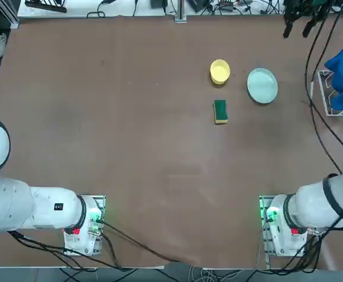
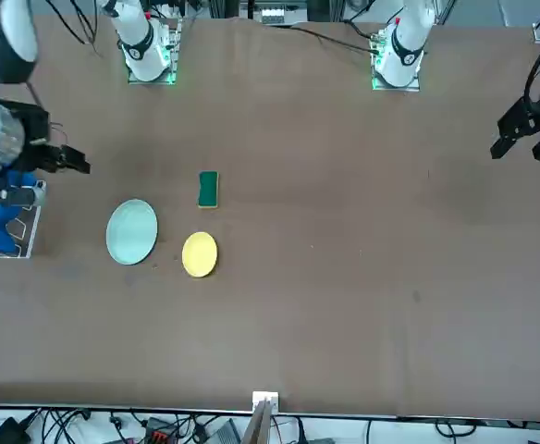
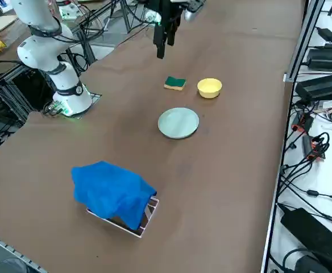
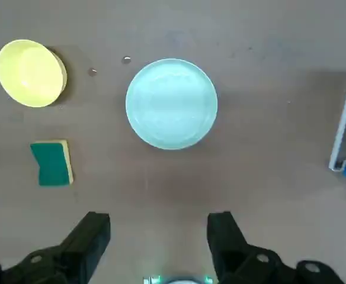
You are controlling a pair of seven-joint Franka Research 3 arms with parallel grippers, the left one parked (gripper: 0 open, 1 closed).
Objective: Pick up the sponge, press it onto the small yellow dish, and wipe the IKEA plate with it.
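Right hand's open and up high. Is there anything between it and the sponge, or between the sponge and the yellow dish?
Nothing visible. The right hand hangs open above bare table; the sponge lies uncovered, apart from the small yellow dish and the IKEA plate.

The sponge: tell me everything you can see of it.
The sponge is a small rectangular block with a dark green scouring top over a yellow foam layer. It lies flat on the brown table, green side up, beside the yellow dish and apart from it and from the pale plate. Nothing touches it but the table; the open right gripper hangs above, away from it.
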